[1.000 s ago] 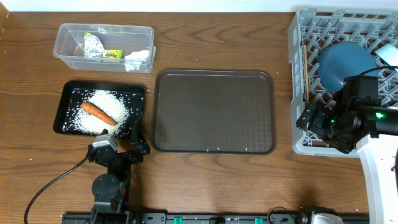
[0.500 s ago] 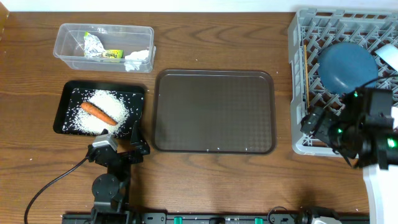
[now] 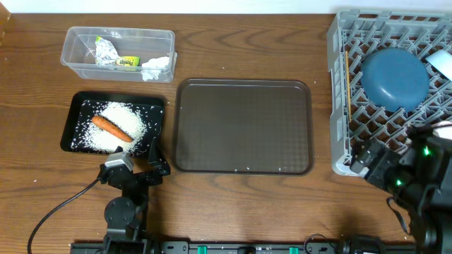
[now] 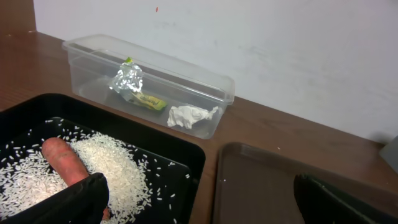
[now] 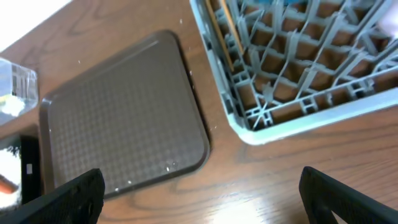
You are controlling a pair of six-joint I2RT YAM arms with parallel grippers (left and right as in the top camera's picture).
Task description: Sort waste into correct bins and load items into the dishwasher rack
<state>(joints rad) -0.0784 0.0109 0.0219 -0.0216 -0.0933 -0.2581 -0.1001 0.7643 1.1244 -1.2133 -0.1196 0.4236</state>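
Note:
The grey dishwasher rack (image 3: 337,42) stands at the right and holds the dark blue plate (image 3: 394,76). The wooden chopsticks (image 3: 347,81) lie along its left side. White rice (image 3: 123,118) and the orange carrot (image 3: 111,128) lie in the black tray (image 3: 71,130). In the clear tub (image 3: 70,51) are the silver wrapper (image 3: 106,51) and the white tissue (image 3: 157,65). My left gripper (image 3: 135,154) is open at the black tray's near right corner, one finger (image 4: 78,200) just in front of the carrot (image 4: 62,160). My right gripper (image 3: 369,161) is open and empty just off the rack's near left corner (image 5: 249,127).
A large brown serving tray (image 3: 244,125) lies between the bins and the rack, with a few specks near its front edge. A pale item (image 3: 441,63) shows at the rack's right edge. Bare wood runs along the table's near edge.
My right arm has drawn back from over the rack toward the near right corner of the table, uncovering the plate. The left arm has not moved.

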